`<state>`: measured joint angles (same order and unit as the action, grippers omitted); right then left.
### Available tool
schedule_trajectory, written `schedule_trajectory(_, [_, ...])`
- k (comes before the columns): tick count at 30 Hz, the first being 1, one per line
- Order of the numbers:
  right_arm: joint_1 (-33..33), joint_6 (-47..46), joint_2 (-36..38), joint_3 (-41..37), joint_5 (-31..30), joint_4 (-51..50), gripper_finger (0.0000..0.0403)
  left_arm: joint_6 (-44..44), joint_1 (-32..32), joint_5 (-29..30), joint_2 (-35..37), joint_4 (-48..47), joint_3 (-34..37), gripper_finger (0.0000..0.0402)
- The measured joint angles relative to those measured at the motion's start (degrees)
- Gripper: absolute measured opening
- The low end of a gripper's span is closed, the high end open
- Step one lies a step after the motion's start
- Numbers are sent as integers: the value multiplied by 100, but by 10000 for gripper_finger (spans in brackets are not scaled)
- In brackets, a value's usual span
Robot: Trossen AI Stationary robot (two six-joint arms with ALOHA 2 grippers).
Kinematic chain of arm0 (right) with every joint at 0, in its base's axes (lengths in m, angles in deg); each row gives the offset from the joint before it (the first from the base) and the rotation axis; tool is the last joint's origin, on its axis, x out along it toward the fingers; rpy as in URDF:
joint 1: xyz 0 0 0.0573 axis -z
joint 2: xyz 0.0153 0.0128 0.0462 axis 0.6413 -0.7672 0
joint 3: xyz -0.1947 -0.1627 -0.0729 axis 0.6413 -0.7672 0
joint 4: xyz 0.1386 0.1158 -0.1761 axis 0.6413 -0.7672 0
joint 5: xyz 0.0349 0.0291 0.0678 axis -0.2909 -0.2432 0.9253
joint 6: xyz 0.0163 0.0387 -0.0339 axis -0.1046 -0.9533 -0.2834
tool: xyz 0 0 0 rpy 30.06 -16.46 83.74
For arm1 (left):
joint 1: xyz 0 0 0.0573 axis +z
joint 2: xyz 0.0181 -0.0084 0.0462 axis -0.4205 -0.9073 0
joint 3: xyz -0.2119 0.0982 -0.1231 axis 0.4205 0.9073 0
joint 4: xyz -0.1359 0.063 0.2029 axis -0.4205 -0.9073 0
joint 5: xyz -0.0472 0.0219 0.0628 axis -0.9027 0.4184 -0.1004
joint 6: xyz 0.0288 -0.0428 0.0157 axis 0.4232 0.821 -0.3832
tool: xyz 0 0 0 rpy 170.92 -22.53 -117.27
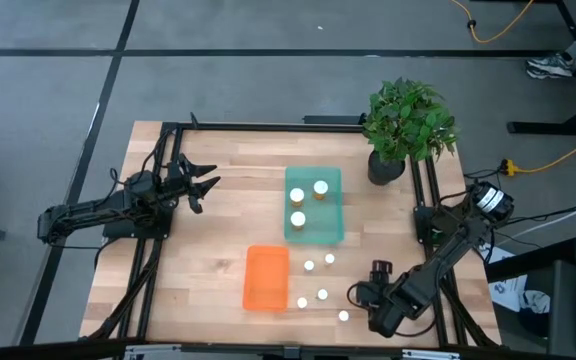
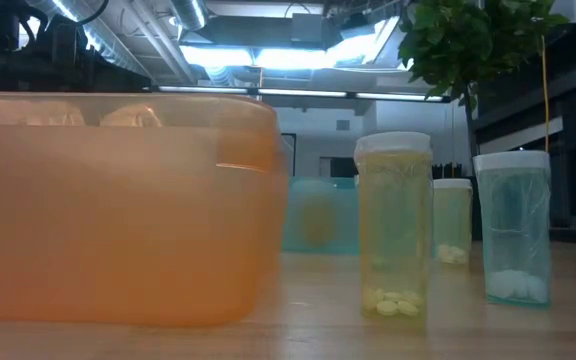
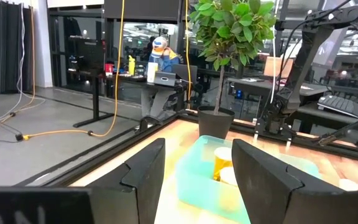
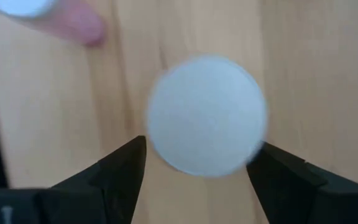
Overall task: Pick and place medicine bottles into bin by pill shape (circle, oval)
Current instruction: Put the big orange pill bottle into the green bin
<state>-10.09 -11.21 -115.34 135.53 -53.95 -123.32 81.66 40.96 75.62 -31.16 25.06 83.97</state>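
Note:
Several small white-capped bottles (image 1: pixel 322 294) stand upright on the wood table near the front, right of the orange bin (image 1: pixel 266 278). Three more bottles (image 1: pixel 297 219) stand in the teal bin (image 1: pixel 314 232). My right gripper (image 1: pixel 356 294) points down over the front right group. In the right wrist view it (image 4: pixel 197 168) is open, with one finger on each side of a bottle's white cap (image 4: pixel 207 115); I cannot see any touch. My left gripper (image 1: pixel 205 186) is open and empty at the far left, and in its wrist view (image 3: pixel 194 180) it faces the teal bin (image 3: pixel 260 165).
A potted plant (image 1: pixel 408 125) stands at the table's far right corner. In the low view the orange bin (image 2: pixel 118 210) fills the left, with three bottles (image 2: pixel 395 230) to its right and the teal bin (image 2: pixel 318 215) behind. A second cap (image 4: pixel 17 5) lies near the right gripper.

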Motion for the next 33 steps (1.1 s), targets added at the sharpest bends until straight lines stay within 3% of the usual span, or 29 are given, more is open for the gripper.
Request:
schedule_trajectory(10, [192, 669, 0, 0, -567, 473, 268, -2, 2, 2, 0, 0, 0, 177])
schedule_trajectory(20, [226, 590, 0, 0, -559, 469, 267, -2, 1, 1, 0, 0, 0, 177])
schedule_trajectory(27, [226, 641, 0, 0, -564, 441, 205, -2, 2, 2, 0, 2, 0, 177])
schedule_trajectory(33, [264, 978, -2, 397, -581, -648, 202, -2, 2, 2, 0, 0, 0, 177])
